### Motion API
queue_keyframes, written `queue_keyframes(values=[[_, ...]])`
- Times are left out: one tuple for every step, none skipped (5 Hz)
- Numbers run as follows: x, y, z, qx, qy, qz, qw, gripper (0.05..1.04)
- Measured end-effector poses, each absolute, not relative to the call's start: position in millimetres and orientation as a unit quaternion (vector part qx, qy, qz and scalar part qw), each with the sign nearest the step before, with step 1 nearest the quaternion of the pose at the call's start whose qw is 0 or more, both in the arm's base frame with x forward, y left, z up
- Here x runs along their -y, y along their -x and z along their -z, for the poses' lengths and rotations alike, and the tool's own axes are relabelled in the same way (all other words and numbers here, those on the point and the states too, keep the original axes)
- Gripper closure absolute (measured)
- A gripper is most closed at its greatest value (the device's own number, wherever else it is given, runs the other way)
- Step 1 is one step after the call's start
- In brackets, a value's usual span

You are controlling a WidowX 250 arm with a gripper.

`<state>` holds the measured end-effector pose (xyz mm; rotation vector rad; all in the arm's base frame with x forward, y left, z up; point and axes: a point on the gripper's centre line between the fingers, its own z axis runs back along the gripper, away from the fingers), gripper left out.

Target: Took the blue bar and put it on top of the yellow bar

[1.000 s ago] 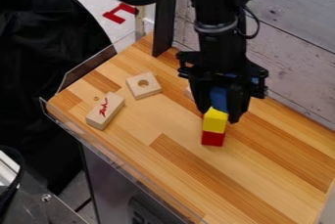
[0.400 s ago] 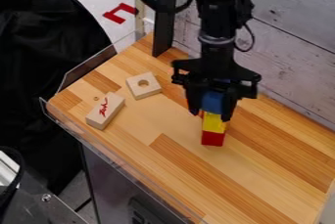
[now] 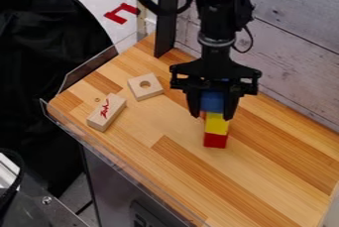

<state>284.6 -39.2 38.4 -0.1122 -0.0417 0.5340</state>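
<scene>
The black gripper (image 3: 212, 116) hangs over the middle of the wooden table, shut on the blue bar (image 3: 212, 101), one finger at each side of it. Directly below the blue bar is the yellow bar (image 3: 216, 124), which sits on a red block (image 3: 215, 140). The lower edge of the blue bar meets the top of the yellow one in this view; whether they touch I cannot tell. A bit of red shows beside the left fingertip, partly hidden.
Left of the gripper on the table (image 3: 179, 171) lie a square wooden block with a hole (image 3: 145, 92) and a wooden block with red writing (image 3: 106, 112). A clear low rail (image 3: 119, 153) runs along the front-left edge, and a plank wall (image 3: 298, 47) stands behind.
With the blue bar between its fingers, the gripper has shifted left, from behind the yellow bar to above it. The yellow bar and red block have kept their place.
</scene>
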Motion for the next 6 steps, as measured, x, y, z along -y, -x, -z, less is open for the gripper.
queue_keyframes(values=[[42,-285,-39,0.022,0.063,-0.277,0.959,0.509],[46,-281,-35,0.019,0.065,-0.274,0.959,0.509],[52,-281,-33,0.021,0.068,-0.267,0.961,0.509],[54,-279,-30,0.016,0.062,-0.262,0.963,0.509],[55,-280,-30,0.019,0.065,-0.264,0.962,0.509],[56,-281,-30,0.018,0.064,-0.266,0.962,0.509]])
